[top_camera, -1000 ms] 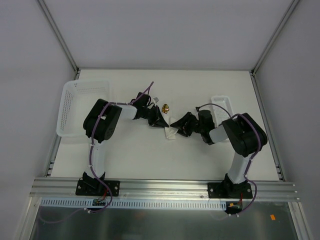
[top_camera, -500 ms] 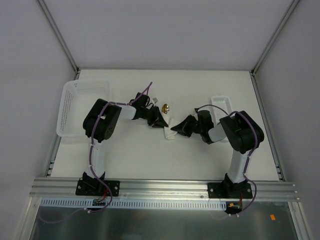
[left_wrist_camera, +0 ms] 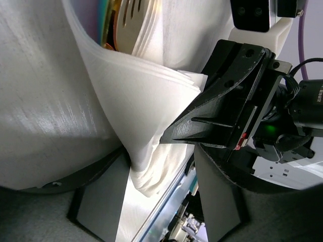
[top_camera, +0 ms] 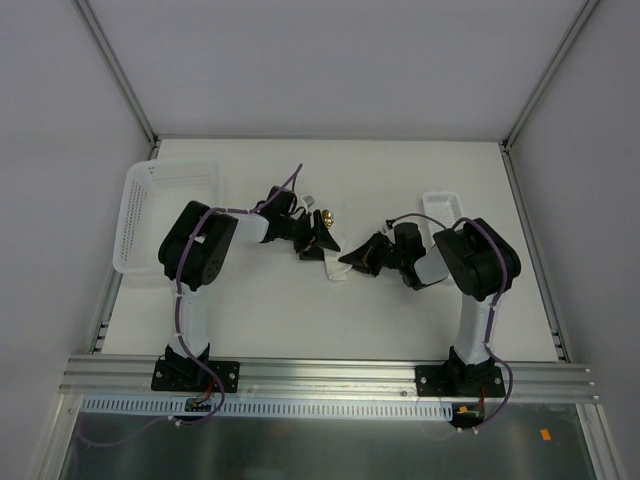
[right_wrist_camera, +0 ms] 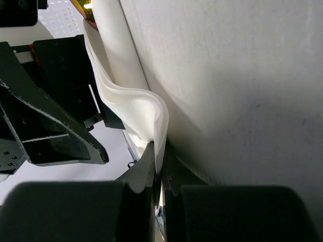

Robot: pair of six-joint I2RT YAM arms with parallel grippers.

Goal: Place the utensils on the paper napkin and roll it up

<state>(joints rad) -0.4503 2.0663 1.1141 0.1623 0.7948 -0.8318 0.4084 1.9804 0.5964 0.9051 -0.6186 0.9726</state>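
Gold utensil tip point(left_wrist_camera: 120, 27) peeks from folded white paper napkin point(left_wrist_camera: 146, 106).

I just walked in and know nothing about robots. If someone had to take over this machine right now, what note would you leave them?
Left gripper: open, with a finger on either side of the napkin, not clamping it.
Right gripper: shut on a napkin edge.
Things: the napkin is bunched up between both grippers. The spoon is tucked in its folds with its gold bowl showing. The fork is partly visible.
Done: spoon and fork on napkin, folding begun.
Left: finish the roll.
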